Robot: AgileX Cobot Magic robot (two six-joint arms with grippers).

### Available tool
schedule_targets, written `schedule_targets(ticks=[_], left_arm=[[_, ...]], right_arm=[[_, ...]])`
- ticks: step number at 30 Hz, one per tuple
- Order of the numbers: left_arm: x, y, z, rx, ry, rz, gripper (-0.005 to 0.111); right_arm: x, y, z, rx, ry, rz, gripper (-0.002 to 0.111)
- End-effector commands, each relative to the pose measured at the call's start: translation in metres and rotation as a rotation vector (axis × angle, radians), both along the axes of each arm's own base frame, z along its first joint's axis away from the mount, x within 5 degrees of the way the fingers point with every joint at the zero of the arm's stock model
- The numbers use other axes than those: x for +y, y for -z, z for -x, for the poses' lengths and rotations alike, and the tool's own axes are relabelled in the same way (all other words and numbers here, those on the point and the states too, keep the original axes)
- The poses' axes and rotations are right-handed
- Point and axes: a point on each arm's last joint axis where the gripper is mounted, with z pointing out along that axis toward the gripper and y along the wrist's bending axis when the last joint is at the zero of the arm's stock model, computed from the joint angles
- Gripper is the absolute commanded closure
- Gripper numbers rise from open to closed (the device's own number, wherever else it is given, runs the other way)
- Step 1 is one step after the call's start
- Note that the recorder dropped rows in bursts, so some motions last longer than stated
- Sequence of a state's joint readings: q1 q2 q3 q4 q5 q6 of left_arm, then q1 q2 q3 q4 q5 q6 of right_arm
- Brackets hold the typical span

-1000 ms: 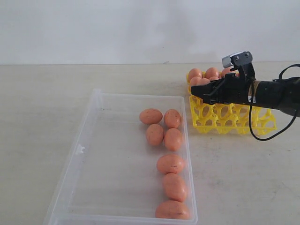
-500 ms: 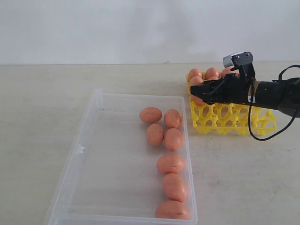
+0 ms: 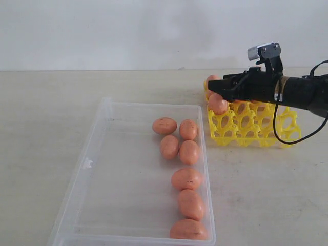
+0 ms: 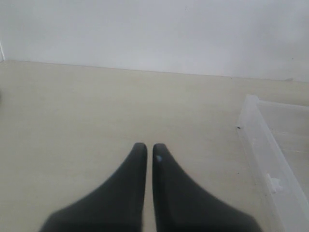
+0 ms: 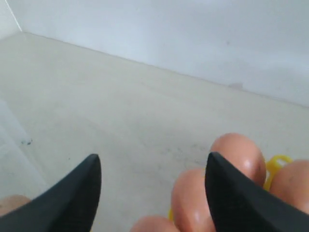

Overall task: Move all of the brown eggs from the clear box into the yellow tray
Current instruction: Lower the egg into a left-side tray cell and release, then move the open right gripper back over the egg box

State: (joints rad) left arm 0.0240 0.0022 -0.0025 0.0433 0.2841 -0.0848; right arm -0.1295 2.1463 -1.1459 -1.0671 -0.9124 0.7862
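Right wrist view, right pincer spread wide, empty, over brown eggs, left pincer closed

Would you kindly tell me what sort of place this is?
Likely a robot lab bench: bare beige tabletop, plain white wall, with a transparent plastic box, a yellow lattice egg tray and the black right gripper.

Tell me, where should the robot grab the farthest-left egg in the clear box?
Across its narrow middle, straight down from above. The egg lies on its side, long axis across the clear box, so the waist is its slimmest span. Its far side is free; a neighbouring egg crowds the near side, so go carefully there.
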Motion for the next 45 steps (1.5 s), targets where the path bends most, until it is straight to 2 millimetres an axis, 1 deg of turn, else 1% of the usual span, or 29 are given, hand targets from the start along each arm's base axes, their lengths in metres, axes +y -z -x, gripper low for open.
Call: schedule_targets(ticks=[1,5,7,8,9,11,12,13,14,17,20,23,25,27,29,30,31,32,33,34,35,36,38,39,40,41,42,43,45], left_arm=[[0.000,0.000,0.000,-0.006,-0.003,0.000,0.103],[0.000,0.000,0.000,-0.006,-0.003,0.000,0.103],[0.000,0.000,0.000,-0.006,-0.003,0.000,0.103],[0.000,0.000,0.000,-0.006,-0.003,0.000,0.103],[0.000,0.000,0.000,-0.006,-0.003,0.000,0.103],[0.000,0.000,0.000,-0.006,-0.003,0.000,0.103],[0.000,0.000,0.000,-0.006,-0.003,0.000,0.103],[0.000,0.000,0.000,-0.006,-0.003,0.000,0.103],[0.000,0.000,0.000,-0.006,-0.003,0.000,0.103],[0.000,0.000,0.000,-0.006,-0.003,0.000,0.103],[0.000,0.000,0.000,-0.006,-0.003,0.000,0.103],[0.000,0.000,0.000,-0.006,-0.003,0.000,0.103],[0.000,0.000,0.000,-0.006,-0.003,0.000,0.103],[0.000,0.000,0.000,-0.006,-0.003,0.000,0.103],[0.000,0.000,0.000,-0.006,-0.003,0.000,0.103],[0.000,0.000,0.000,-0.006,-0.003,0.000,0.103],[0.000,0.000,0.000,-0.006,-0.003,0.000,0.103],[0.000,0.000,0.000,-0.006,-0.003,0.000,0.103],[0.000,0.000,0.000,-0.006,-0.003,0.000,0.103],[0.000,0.000,0.000,-0.006,-0.003,0.000,0.103],[0.000,0.000,0.000,-0.006,-0.003,0.000,0.103],[0.000,0.000,0.000,-0.006,-0.003,0.000,0.103],[0.000,0.000,0.000,-0.006,-0.003,0.000,0.103],[0.000,0.000,0.000,-0.006,-0.003,0.000,0.103],[0.000,0.000,0.000,-0.006,-0.003,0.000,0.103],[0.000,0.000,0.000,-0.006,-0.003,0.000,0.103],[0.000,0.000,0.000,-0.006,-0.003,0.000,0.103],[0.000,0.000,0.000,-0.006,-0.003,0.000,0.103],[0.000,0.000,0.000,-0.006,-0.003,0.000,0.103]], right_arm=[[-0.001,-0.038,0.001,-0.091,0.010,0.010,0.053],[0.002,-0.070,0.008,-0.131,-0.010,0.000,0.053],[0.005,-0.085,0.015,-0.123,-0.053,0.003,0.059],[0.007,-0.090,0.018,-0.106,-0.073,0.002,0.064],[0.010,-0.097,0.023,-0.091,-0.106,0.016,0.072],[0.019,-0.106,0.033,-0.065,-0.182,0.078,0.090],[0.025,-0.109,0.039,-0.047,-0.223,0.108,0.101],[0.033,-0.112,0.044,-0.020,-0.262,0.127,0.108],[0.040,-0.113,0.048,0.006,-0.290,0.140,0.108],[0.071,-0.117,0.061,0.096,-0.369,0.179,0.108],[0.110,-0.119,0.069,0.157,-0.364,0.153,0.108],[0.152,-0.116,0.079,0.149,-0.341,0.210,0.109],[0.177,-0.115,0.082,0.098,-0.254,0.302,0.109],[0.195,-0.115,0.086,-0.004,-0.148,0.442,0.109],[0.212,-0.119,0.094,-0.142,-0.017,0.631,0.109],[0.218,-0.121,0.099,-0.216,0.018,0.745,0.109],[0.222,-0.123,0.104,-0.242,0.084,0.842,0.109],[0.226,-0.123,0.109,-0.217,0.120,0.925,0.109],[0.226,-0.122,0.113,-0.136,0.132,0.953,0.109],[0.227,-0.122,0.115,-0.074,0.065,1.007,0.109],[0.225,-0.118,0.117,0.033,0.019,0.982,0.109],[0.224,-0.119,0.116,0.095,-0.044,0.981,0.109],[0.218,-0.119,0.118,0.245,-0.263,0.978,0.109],[0.215,-0.119,0.120,0.282,-0.402,0.998,0.109],[0.211,-0.122,0.126,0.393,-0.567,0.957,0.109],[0.207,-0.123,0.129,0.432,-0.700,0.955,0.109],[0.202,-0.124,0.133,0.510,-0.784,0.922,0.109],[0.198,-0.127,0.132,0.545,-0.822,0.901,0.109],[0.193,-0.128,0.127,0.536,-0.794,0.891,0.109]])
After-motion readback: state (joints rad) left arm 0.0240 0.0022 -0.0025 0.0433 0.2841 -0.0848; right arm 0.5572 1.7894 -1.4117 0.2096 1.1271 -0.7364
